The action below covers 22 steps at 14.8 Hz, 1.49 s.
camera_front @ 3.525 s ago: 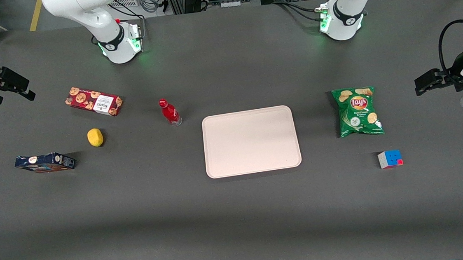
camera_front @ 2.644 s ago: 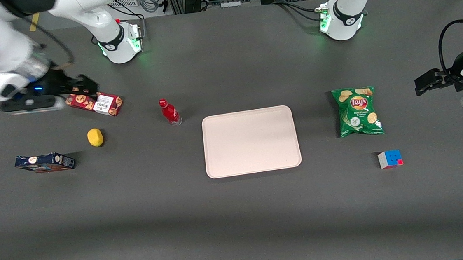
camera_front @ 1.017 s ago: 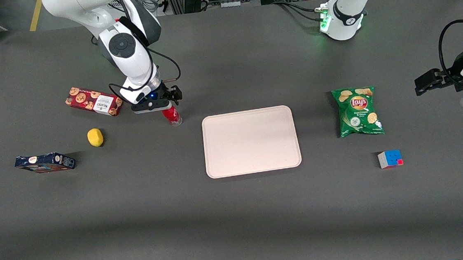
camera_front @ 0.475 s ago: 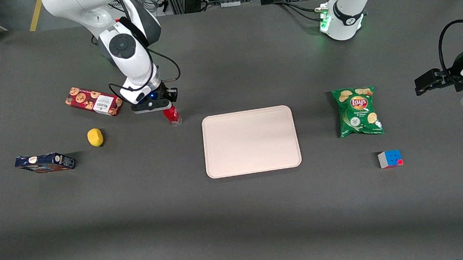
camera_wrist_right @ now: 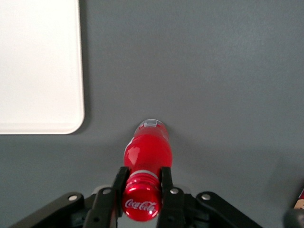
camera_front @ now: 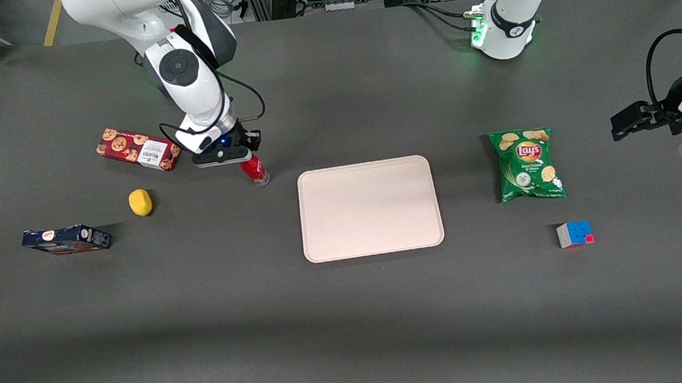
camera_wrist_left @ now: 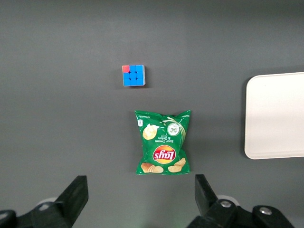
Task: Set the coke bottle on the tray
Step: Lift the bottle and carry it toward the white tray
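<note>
The coke bottle (camera_front: 256,171) is a small red bottle standing on the dark table, beside the tray (camera_front: 370,207) toward the working arm's end. My right gripper (camera_front: 245,156) is directly above it and shut on it. In the right wrist view the gripper (camera_wrist_right: 142,183) has its black fingers (camera_wrist_right: 120,183) pressed on the bottle's red cap, and the bottle's body (camera_wrist_right: 148,149) stands below them. The pale pinkish-beige tray (camera_wrist_right: 38,66) lies flat with nothing on it.
A red cookie box (camera_front: 137,149), a lemon (camera_front: 140,202) and a dark blue box (camera_front: 66,239) lie toward the working arm's end. A green chip bag (camera_front: 527,164) and a colour cube (camera_front: 575,234) lie toward the parked arm's end.
The right arm swung in from the table's end and came down over the bottle. In the last second its fingers drew together on the cap; the bottle has barely shifted.
</note>
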{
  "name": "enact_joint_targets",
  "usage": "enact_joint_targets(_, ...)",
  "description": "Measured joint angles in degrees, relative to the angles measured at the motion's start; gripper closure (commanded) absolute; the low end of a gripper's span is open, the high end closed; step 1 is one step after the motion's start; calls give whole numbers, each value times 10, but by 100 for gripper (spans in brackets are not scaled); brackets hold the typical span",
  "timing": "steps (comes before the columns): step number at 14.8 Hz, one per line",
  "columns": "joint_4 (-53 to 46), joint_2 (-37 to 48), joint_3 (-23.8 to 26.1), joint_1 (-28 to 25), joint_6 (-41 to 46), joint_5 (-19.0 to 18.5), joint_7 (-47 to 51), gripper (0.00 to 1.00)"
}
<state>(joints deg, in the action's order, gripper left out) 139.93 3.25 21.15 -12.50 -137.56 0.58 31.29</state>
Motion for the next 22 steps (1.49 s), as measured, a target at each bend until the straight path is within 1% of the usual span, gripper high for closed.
enact_joint_targets(2,-30,11,-1,2,41,0,0,100)
enact_joint_targets(4,-86,22,-6,3,110,0,0,100)
enact_joint_targets(9,-300,15,-17,7,304,0,-1,100)
enact_joint_targets(12,-441,-40,-19,8,375,-15,-1,100)
enact_joint_targets(14,-526,-103,-19,5,397,-22,2,100)
enact_joint_targets(16,-585,-170,-18,-9,398,-30,16,100)
enact_joint_targets(19,-646,-263,-18,-48,396,-70,54,100)
enact_joint_targets(22,-676,-327,-16,-73,371,-88,82,100)
